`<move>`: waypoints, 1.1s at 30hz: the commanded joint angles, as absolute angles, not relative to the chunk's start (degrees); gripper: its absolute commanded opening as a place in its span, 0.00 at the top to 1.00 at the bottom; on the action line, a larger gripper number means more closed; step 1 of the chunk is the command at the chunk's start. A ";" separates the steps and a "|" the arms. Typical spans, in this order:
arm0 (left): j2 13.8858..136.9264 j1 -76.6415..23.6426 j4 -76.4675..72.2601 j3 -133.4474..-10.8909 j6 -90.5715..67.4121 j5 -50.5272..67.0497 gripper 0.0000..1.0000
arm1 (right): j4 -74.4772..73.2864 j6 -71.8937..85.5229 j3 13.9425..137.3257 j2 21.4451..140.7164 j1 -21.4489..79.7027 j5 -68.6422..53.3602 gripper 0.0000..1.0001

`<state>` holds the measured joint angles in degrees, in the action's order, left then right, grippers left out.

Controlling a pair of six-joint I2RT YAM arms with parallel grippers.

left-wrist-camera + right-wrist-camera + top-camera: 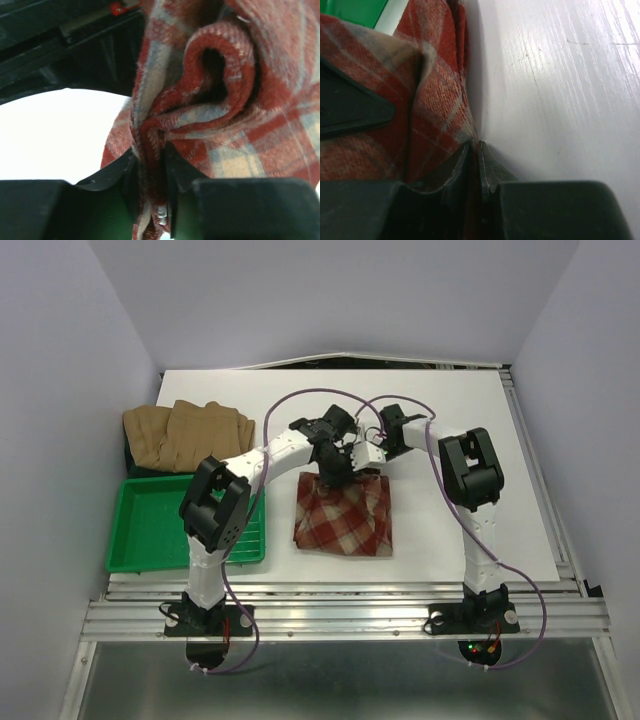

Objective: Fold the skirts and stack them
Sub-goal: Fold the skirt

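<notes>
Plaid skirt, bunched edge in narrow grip of left end effector and right end effector

Both arms forward, left hand and right hand close together, jaws tight on plaid skirt.

No text, label, brand, number or sign can be read in any view. The one thing that might carry print is a small pale patch on the edge of the plaid skirt, pinched between the fingers of the left end effector. It is too blurred to make out.
</notes>
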<state>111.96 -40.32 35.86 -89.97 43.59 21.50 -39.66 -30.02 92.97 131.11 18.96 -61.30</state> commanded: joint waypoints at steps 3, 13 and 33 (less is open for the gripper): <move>108.56 -39.81 31.65 -94.04 42.45 17.85 0.53 | -42.80 -30.15 95.36 130.61 19.69 -59.25 0.72; 95.12 -38.94 28.04 -89.66 30.43 13.70 0.43 | -42.45 -20.40 110.10 131.74 14.43 -52.83 0.41; 96.14 -31.03 4.22 -67.50 -4.56 38.50 0.56 | -33.05 -0.18 76.66 96.16 16.69 -65.47 0.38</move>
<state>93.19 -31.90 8.88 -66.37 1.10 33.91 -36.60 -4.23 83.46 97.65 12.75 -60.53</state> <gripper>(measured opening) 0.445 0.617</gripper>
